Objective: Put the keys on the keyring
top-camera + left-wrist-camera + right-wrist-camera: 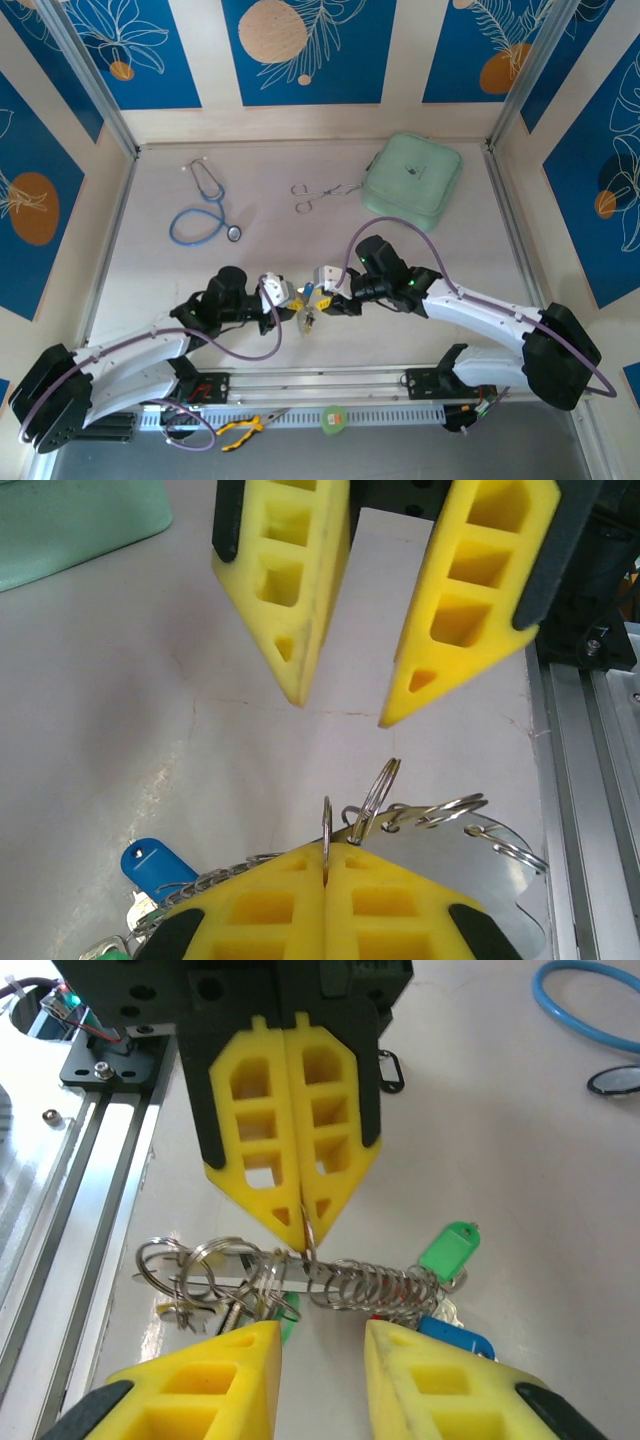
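The left end effector is pinching the keyring mid-frame, keys hanging in the air above the desk. The right end effector is gaping open; threading is probably needing its grip on a key.

No text, label or number is legible.

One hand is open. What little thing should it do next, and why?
Probably ease the right gripper forward and close its fingers on the loose rings. The left gripper is shut on a thin metal ring in the bunch, while the right fingers stand open just short of it, holding nothing.
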Robot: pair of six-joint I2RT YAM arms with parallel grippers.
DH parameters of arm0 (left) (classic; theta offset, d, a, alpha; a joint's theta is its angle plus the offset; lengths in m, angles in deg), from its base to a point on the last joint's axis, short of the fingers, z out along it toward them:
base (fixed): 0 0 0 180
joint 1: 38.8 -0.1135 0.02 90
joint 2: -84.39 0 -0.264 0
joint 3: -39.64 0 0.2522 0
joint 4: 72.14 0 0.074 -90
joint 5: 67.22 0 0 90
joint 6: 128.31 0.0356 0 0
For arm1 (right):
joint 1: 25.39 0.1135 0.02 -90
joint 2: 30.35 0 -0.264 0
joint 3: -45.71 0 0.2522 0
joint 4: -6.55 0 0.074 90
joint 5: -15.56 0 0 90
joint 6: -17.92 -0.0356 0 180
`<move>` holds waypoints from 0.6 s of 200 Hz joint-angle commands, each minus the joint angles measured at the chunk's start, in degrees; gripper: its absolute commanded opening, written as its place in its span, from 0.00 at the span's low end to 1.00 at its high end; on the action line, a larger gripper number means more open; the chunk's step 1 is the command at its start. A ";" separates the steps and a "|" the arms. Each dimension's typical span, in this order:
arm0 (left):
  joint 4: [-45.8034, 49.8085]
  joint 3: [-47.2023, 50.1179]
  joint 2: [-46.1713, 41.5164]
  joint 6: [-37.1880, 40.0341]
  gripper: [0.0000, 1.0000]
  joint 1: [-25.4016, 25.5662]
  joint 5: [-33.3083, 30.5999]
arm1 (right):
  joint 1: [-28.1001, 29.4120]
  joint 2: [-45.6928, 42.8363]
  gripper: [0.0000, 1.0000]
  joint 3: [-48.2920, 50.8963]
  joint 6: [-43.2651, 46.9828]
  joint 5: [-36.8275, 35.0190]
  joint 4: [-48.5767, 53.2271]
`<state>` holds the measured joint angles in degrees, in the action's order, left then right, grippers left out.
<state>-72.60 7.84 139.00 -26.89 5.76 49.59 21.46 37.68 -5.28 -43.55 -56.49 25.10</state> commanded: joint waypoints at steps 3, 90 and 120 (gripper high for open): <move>-1.87 -0.24 0.08 4.09 0.00 0.64 1.04 | 0.78 0.87 0.25 0.62 -1.64 -0.53 -3.11; 0.53 0.33 0.22 13.28 0.00 4.57 -3.56 | 0.76 -1.82 0.26 2.38 -1.15 -3.05 -0.49; 1.70 0.23 0.63 13.31 0.00 5.64 -2.00 | 0.75 -3.62 0.27 3.41 -1.20 -4.69 1.80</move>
<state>-72.27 7.92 139.00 -15.21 10.02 46.26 22.22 36.26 -3.34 -44.47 -60.18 24.49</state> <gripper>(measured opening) 0.064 0.268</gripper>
